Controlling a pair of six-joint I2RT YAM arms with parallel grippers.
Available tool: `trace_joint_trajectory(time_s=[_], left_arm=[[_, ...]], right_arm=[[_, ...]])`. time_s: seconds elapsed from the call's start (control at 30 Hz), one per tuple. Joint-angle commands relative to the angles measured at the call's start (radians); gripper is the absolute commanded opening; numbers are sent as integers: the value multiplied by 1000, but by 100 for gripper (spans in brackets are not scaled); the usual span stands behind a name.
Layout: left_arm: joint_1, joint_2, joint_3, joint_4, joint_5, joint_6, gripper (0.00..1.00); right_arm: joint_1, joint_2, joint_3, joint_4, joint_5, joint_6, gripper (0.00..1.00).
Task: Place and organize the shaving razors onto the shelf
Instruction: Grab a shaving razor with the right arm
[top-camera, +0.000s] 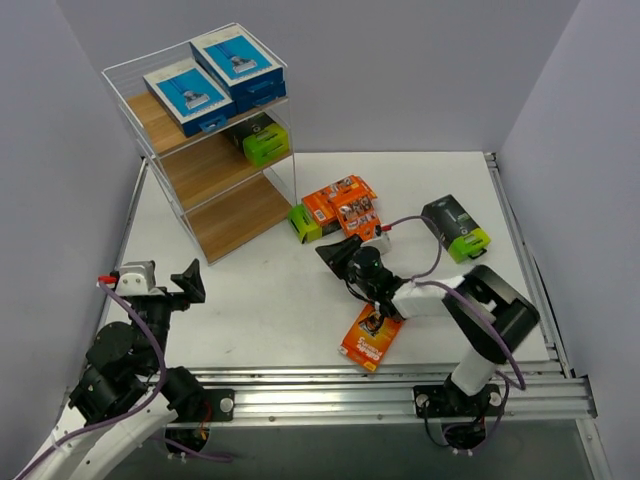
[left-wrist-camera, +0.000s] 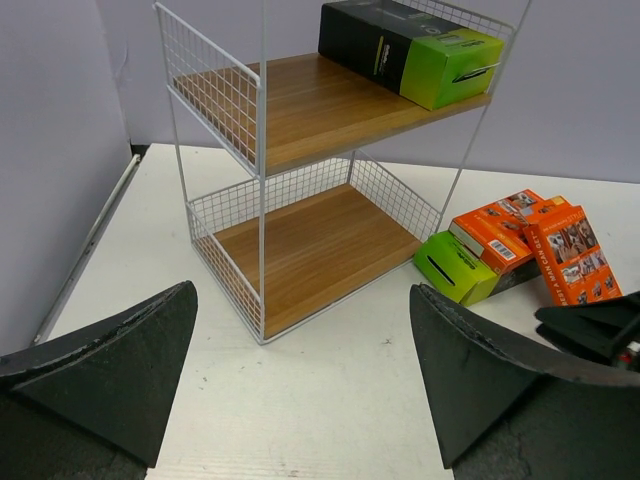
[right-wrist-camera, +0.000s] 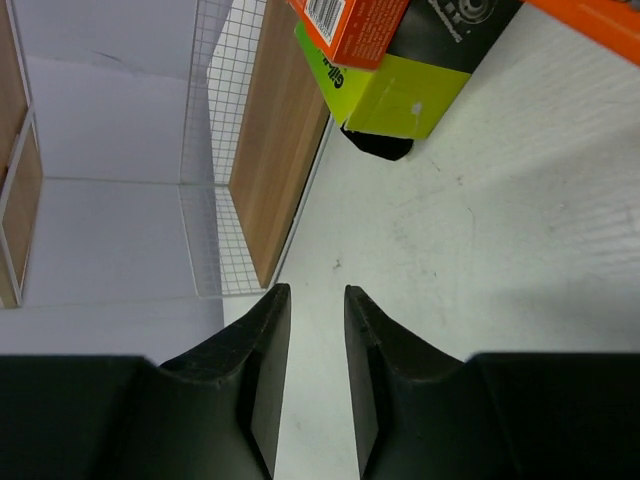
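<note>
The shelf (top-camera: 235, 215) stands at the back left, with two blue-and-white razor packs (top-camera: 212, 80) on its top board and a black-and-green pack (top-camera: 262, 140) on the middle board. On the table lie stacked orange packs (top-camera: 345, 205) resting on a black-and-green pack (top-camera: 303, 222), another black-and-green pack (top-camera: 456, 228) at the right, and one orange pack (top-camera: 372, 335) under my right arm. My left gripper (top-camera: 188, 280) (left-wrist-camera: 300, 290) is wide open and empty, facing the shelf (left-wrist-camera: 320, 240). My right gripper (top-camera: 335, 250) (right-wrist-camera: 315, 290) is empty with only a narrow gap, just short of the stacked packs (right-wrist-camera: 400, 95).
The shelf's white wire frame (right-wrist-camera: 210, 150) stands left of the right gripper. Grey walls close in the table on three sides. A metal rail (top-camera: 400, 385) runs along the near edge.
</note>
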Motion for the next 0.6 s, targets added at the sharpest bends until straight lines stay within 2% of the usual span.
trace_joint_trajectory(time_s=[0.0, 0.1, 0.33, 0.57], left_arm=[[-2, -14, 6, 36, 18, 16, 96], [-7, -17, 3, 36, 21, 15, 96], [-25, -25, 3, 39, 26, 13, 96], [-41, -31, 2, 40, 24, 13, 96]], right_arm=[[20, 120, 87, 220, 89, 92, 24], [44, 229, 188, 233, 112, 114, 20], [75, 413, 349, 251, 172, 196, 21], [103, 503, 502, 113, 245, 255, 22]])
